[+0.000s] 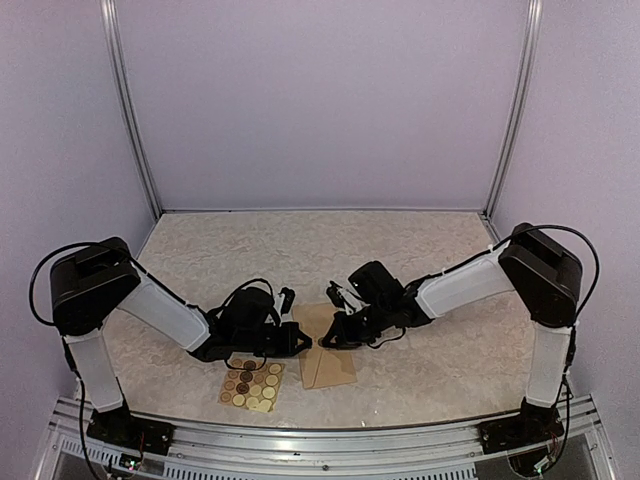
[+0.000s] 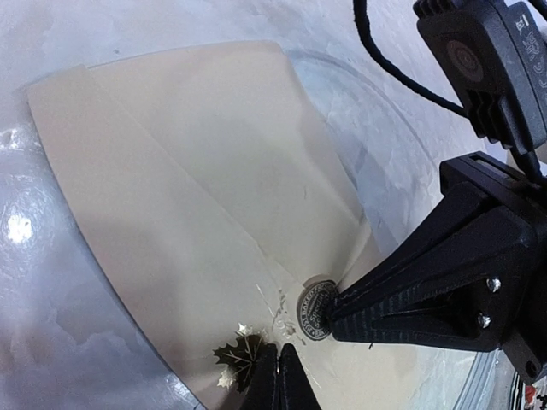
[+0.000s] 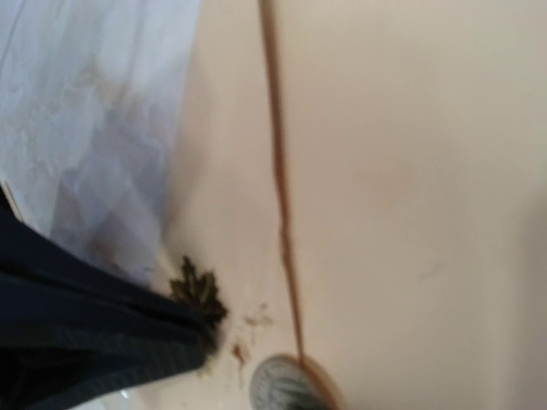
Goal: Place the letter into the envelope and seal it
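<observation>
1. The envelope [image 2: 188,171] lies flat on the table [image 1: 300,250] between my two arms, with its flap folded down. From above, its long axis runs away from my bases, tilted a little.
2. The letter shows in none of my views. With the flap down, I judge it is already inside.
3. A round seal sticker [image 2: 309,312] sits at the flap's point, which is where the sealing gets settled.
4. My right gripper [image 2: 338,303] is shut, its tips together and touching the seal's edge from the right. It holds nothing and looks to be pressing.
5. My left gripper [image 2: 278,367] is also shut, its tips on the envelope just beside the seal, right next to a dark leaf-shaped piece [image 2: 239,357]. I cannot tell whether the leaf is stuck down or pinched.
6. The right arm is nearer the seal, so the pressing falls to it while the left pins the paper.
7. The sticker sheet [image 1: 252,385] lies near my left arm, apart from the envelope.
</observation>
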